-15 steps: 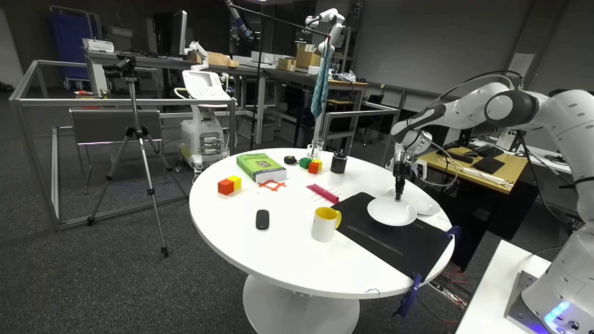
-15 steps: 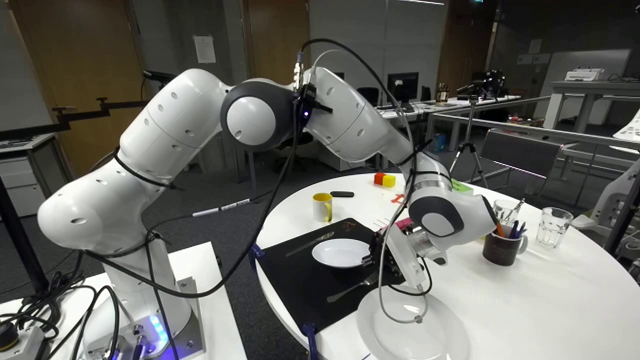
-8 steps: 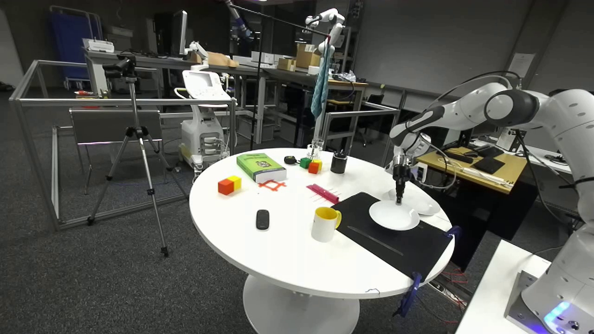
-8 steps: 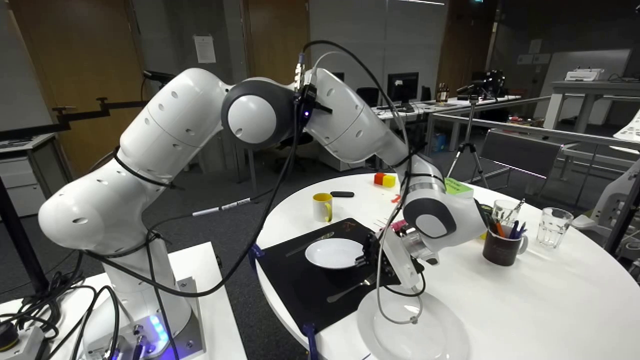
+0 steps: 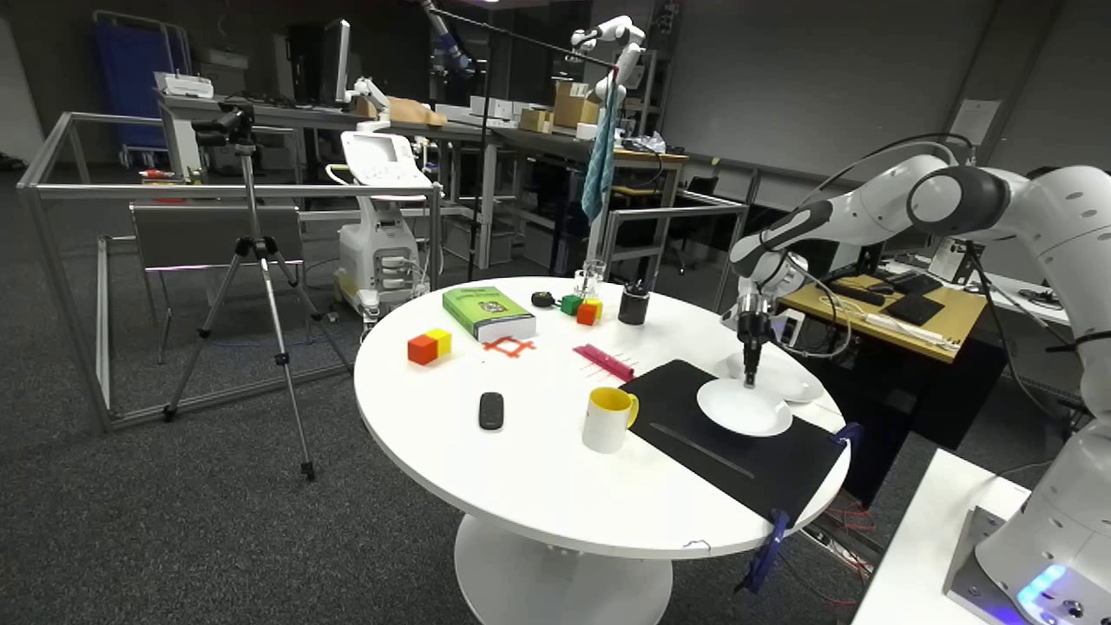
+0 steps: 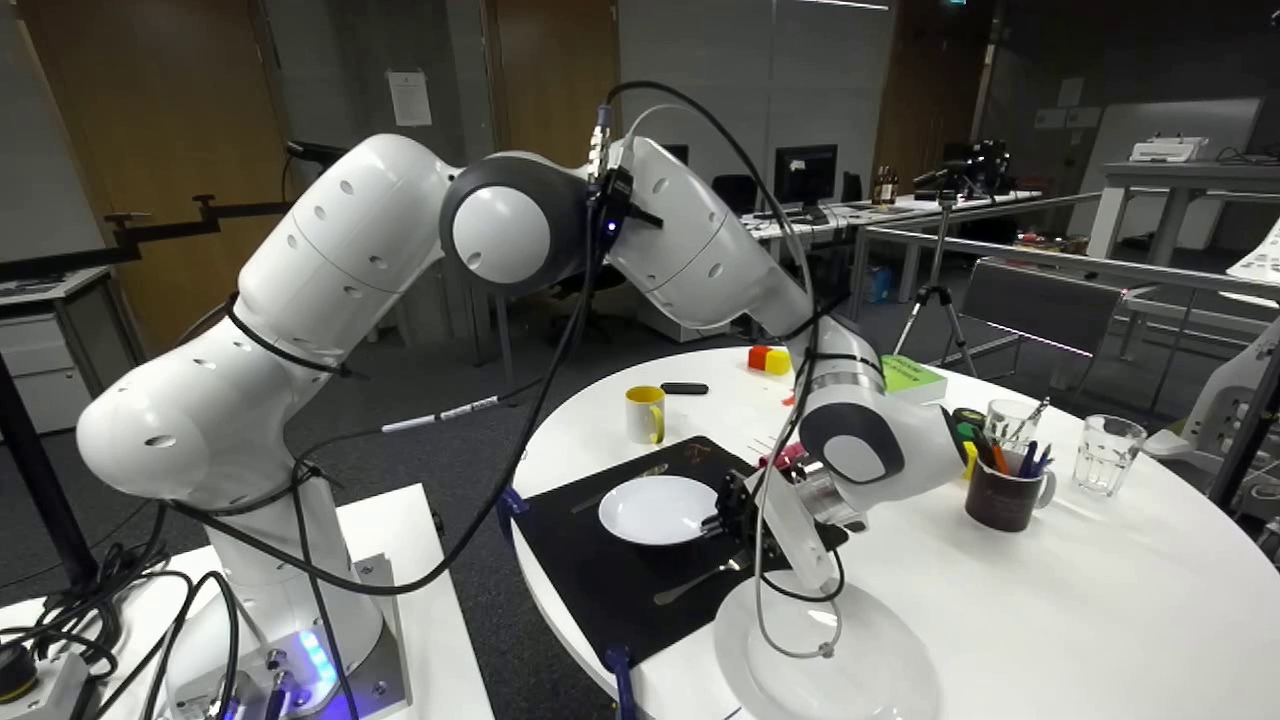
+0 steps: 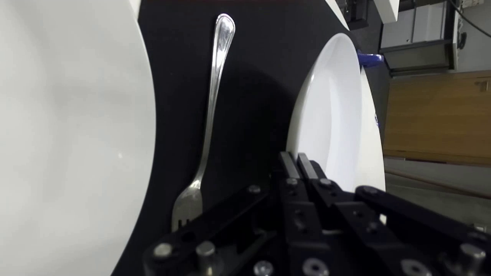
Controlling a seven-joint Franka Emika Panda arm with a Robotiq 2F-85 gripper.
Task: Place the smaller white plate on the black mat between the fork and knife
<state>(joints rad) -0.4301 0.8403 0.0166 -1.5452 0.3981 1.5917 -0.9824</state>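
Observation:
The smaller white plate (image 5: 745,411) is held over the black mat (image 5: 772,482), with a dark shadow under it. In the wrist view the plate (image 7: 330,107) appears tilted, with a gap to the mat (image 7: 180,69). My gripper (image 7: 294,158) is shut on the plate's near rim; it also shows in both exterior views (image 5: 750,382) (image 6: 712,524). The fork (image 7: 215,80) lies on the mat beside the plate, and it also shows in an exterior view (image 6: 698,582). The knife (image 5: 701,450) lies on the plate's other side; in an exterior view the plate (image 6: 657,510) partly covers it.
A larger white plate (image 6: 830,665) stands beside the mat on the fork side, under my wrist. A yellow-white mug (image 5: 606,421) stands near the mat's knife side. Blue clamps (image 5: 765,555) grip the table edge. A pen cup (image 6: 1005,498) and glasses (image 6: 1108,455) stand farther off.
My gripper has carried the plate over the mat toward the robot's base, rightward and slightly down in an exterior view. The grip on the rim stays the same.

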